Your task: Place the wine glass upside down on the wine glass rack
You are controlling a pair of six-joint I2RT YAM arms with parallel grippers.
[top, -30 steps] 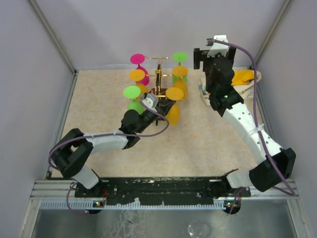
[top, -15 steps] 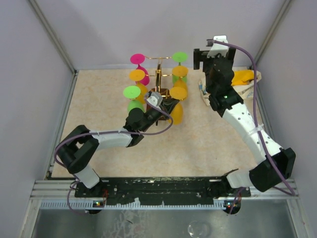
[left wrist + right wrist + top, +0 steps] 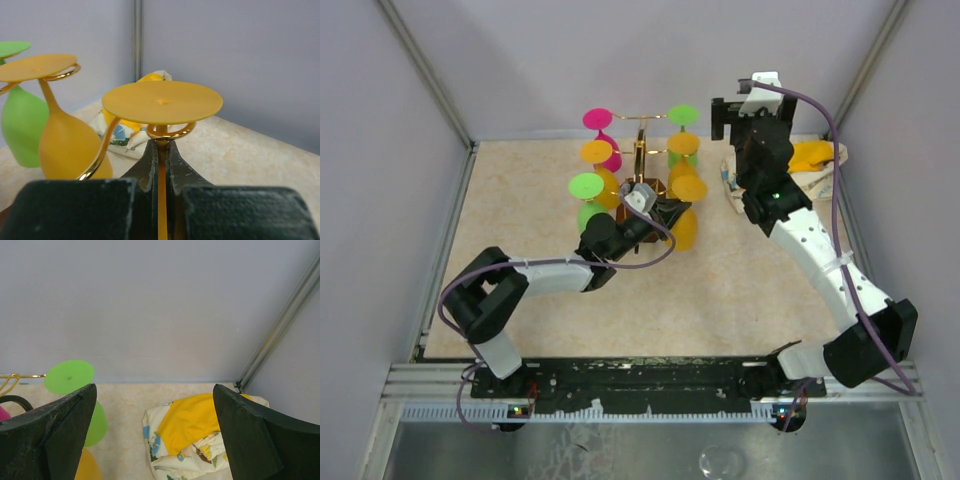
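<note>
The gold wire rack (image 3: 641,150) stands at the back middle with several coloured glasses hanging upside down on it. My left gripper (image 3: 663,213) is shut on the stem of an orange wine glass (image 3: 684,226), held upside down at the rack's near right arm. In the left wrist view my gripper (image 3: 161,146) pinches the orange stem (image 3: 162,190). The glass's foot (image 3: 162,102) sits just above a gold curled arm end (image 3: 170,133) that loops round the stem. My right gripper (image 3: 732,112) is open and empty, raised at the back right; its fingers (image 3: 50,432) frame a cloth.
A yellow and patterned cloth (image 3: 815,165) lies at the back right, also in the right wrist view (image 3: 192,427). An orange glass (image 3: 62,145) and a green glass (image 3: 20,127) hang left of the held one. Pink (image 3: 599,120) and green (image 3: 586,187) glasses hang on the rack's left side.
My left arm has reached forward and right, carrying the orange glass closer to the rack's near right arm. The right arm has not moved.
</note>
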